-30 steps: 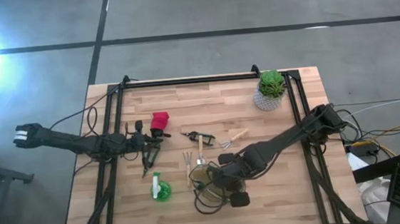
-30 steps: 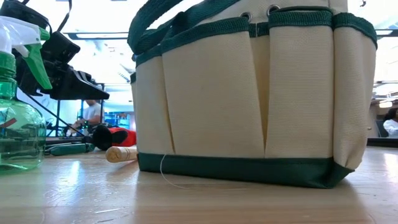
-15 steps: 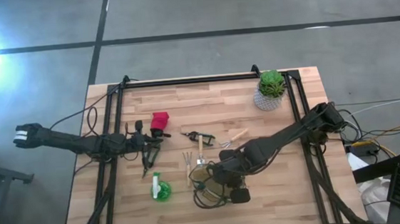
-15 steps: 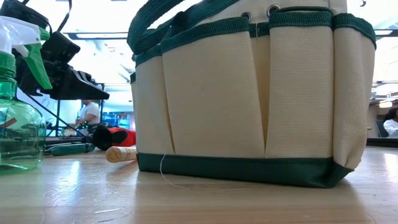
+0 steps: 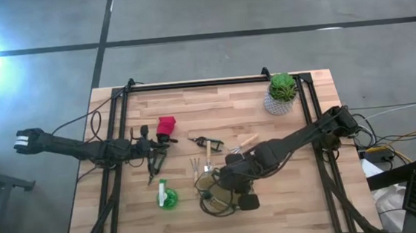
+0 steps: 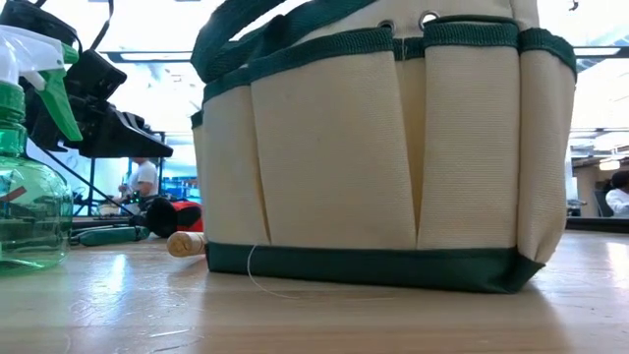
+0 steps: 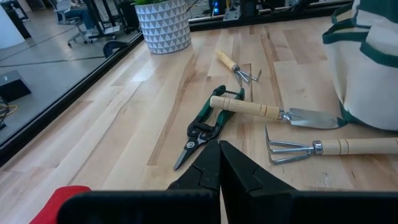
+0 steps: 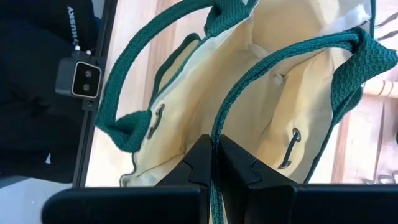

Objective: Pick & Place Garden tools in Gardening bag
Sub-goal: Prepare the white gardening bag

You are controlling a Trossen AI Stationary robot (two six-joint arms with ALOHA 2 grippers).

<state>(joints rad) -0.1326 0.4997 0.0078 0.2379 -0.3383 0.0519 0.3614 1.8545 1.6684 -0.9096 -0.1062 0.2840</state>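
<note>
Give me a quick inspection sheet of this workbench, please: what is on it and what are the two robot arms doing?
Surface: wooden table, tools lying loose on it.
Job's things: gardening bag upright, inside looks empty; pruners, trowel, fork and small rake beside it; spray bottle upright; red glove.
Clutter: potted plant at a far corner.
Grippers: right gripper shut on a bag handle; left gripper shut, empty, near the glove.
Cables: wires run along both arms and off the right of the table.
Surroundings: a person in the room behind.
</note>
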